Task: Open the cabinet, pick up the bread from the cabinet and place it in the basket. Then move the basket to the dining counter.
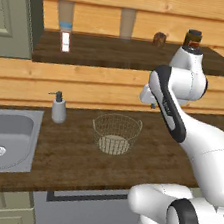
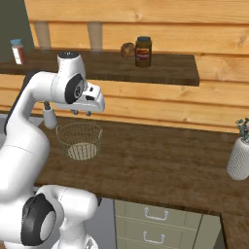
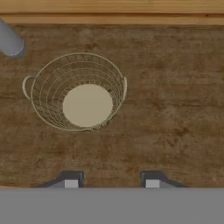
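Bread [image 2: 127, 49] sits on the open cabinet shelf beside a jar [image 2: 143, 51]; basket [image 3: 75, 92] stands empty mid-surface. End effector [image 3: 111, 179], wide and empty, must reach up for it next.

Arm folded high, jaws parted, pointing straight down.

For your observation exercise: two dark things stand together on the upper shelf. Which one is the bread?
The bread is the small round brown lump; the jar beside it is taller, labelled and lidded.
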Motion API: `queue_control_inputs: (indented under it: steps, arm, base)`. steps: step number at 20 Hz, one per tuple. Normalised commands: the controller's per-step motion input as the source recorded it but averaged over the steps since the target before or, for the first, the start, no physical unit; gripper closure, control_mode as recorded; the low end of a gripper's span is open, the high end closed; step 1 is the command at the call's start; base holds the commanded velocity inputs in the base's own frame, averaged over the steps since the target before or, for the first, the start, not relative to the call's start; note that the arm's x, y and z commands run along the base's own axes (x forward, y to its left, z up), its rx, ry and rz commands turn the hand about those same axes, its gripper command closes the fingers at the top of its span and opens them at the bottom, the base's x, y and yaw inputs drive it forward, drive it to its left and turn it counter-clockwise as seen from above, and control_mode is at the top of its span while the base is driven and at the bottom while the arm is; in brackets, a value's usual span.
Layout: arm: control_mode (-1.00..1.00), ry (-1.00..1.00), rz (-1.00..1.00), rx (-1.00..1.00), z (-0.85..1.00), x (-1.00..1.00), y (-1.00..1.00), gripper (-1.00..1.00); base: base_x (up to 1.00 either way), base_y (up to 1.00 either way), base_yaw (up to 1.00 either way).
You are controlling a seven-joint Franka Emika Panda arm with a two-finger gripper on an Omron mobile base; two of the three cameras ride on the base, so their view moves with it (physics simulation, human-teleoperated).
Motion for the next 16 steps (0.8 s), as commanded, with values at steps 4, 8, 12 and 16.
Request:
queue_control_inputs:
  steps: [4, 8, 12, 16]
  arm:
    - [-1.0, 0.0, 0.0, 0.0, -0.01, 0.0, 0.0, -1.0]
    - [-1.0, 0.0, 0.0, 0.0, 0.0, -0.01, 0.03, -1.0]
    - [-1.0, -0.15, -0.31, 0.0, 0.27, -0.01, 0.0, -1.0]
    - [-1.0, -0.5, -0.55, 0.0, 0.98, -0.11, 0.0, -1.0]
  base:
    - [0.0, 0.0, 0.0]
    - [0.0, 0.0, 0.0]
    - [0.0, 0.0, 0.0]
    - [0.0, 0.0, 0.0]
